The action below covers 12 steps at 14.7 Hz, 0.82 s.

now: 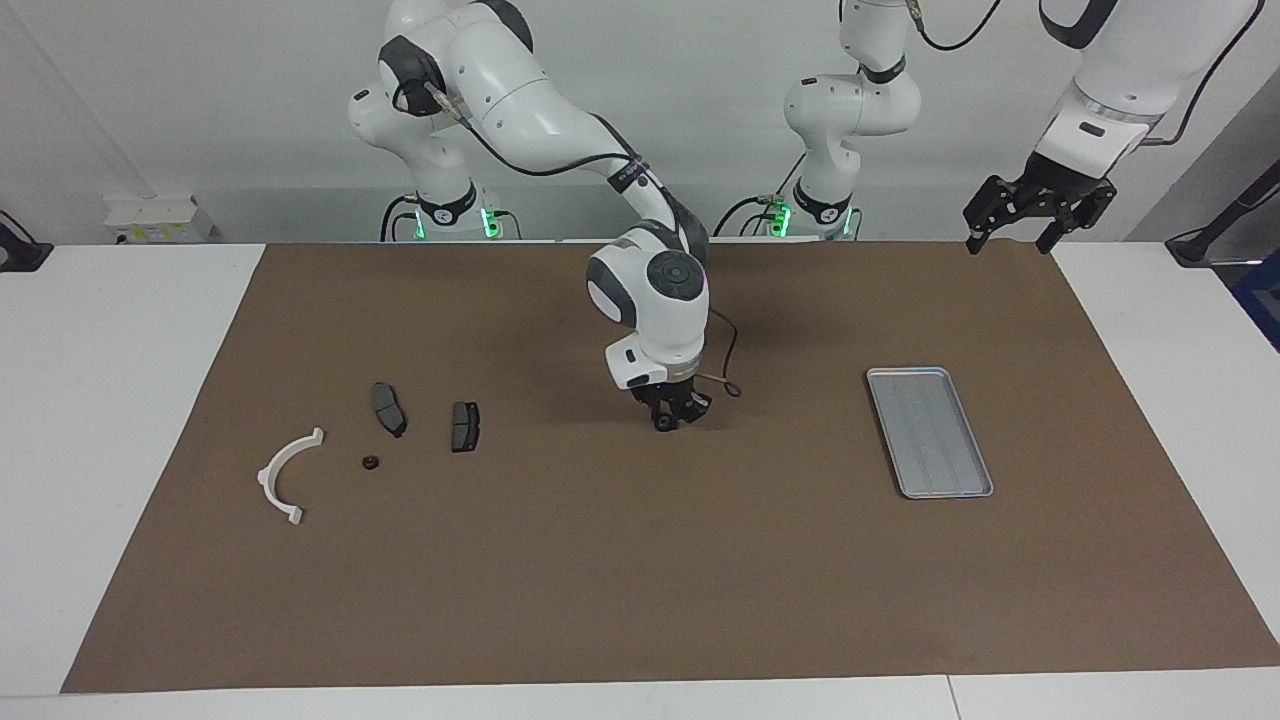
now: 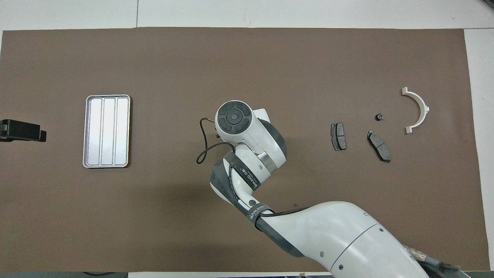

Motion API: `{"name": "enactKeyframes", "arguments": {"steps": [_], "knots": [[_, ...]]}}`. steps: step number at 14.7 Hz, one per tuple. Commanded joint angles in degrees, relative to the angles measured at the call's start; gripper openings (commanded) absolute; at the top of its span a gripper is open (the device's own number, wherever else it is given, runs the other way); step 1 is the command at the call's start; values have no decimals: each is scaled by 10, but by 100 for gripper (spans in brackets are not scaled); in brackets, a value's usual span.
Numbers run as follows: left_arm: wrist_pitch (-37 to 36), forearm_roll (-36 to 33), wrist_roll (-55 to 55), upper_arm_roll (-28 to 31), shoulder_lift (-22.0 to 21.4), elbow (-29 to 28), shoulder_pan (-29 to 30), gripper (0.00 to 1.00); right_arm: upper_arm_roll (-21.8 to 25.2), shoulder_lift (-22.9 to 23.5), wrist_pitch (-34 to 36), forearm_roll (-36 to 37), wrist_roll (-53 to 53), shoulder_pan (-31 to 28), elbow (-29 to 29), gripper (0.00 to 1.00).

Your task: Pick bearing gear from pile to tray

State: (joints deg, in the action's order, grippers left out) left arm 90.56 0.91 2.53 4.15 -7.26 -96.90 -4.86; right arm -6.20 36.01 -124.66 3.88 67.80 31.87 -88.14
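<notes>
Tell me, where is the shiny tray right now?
The tray lies flat on the brown mat toward the left arm's end of the table, nothing in it, apart from the right gripper at mid-table.

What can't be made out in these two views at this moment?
- Right gripper, overhead view: hidden under the arm's own wrist.
- What it grips, facing view: a small dark round piece at the fingertips, too small to identify.
- Left gripper, overhead view: cut off by the frame edge; the facing view shows it open, raised over the mat's corner.
- Small black part in the pile: too small to identify.
</notes>
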Motion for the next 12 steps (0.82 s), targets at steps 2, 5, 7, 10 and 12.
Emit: {"name": "enactKeyframes", "arguments": {"steps": [2, 5, 7, 10, 12], "knots": [[0, 0, -5, -4, -12, -8, -7, 100, -3, -1, -5, 15, 47, -7, -5, 40], [2, 0, -37, -3, -14, -12, -2, 100, -2, 1, 12, 12, 55, -8, 10, 100], [22, 0, -54, -4, -21, -31, -5, 100, -1, 2, 43, 8, 53, -15, 38, 100], [28, -5, -54, -4, -23, -36, -7, 100, 1, -4, 59, 9, 50, -40, 50, 100], [50, -5, -54, -5, -22, -40, -8, 100, -2, -13, 67, 9, 34, -71, 65, 100]]}}
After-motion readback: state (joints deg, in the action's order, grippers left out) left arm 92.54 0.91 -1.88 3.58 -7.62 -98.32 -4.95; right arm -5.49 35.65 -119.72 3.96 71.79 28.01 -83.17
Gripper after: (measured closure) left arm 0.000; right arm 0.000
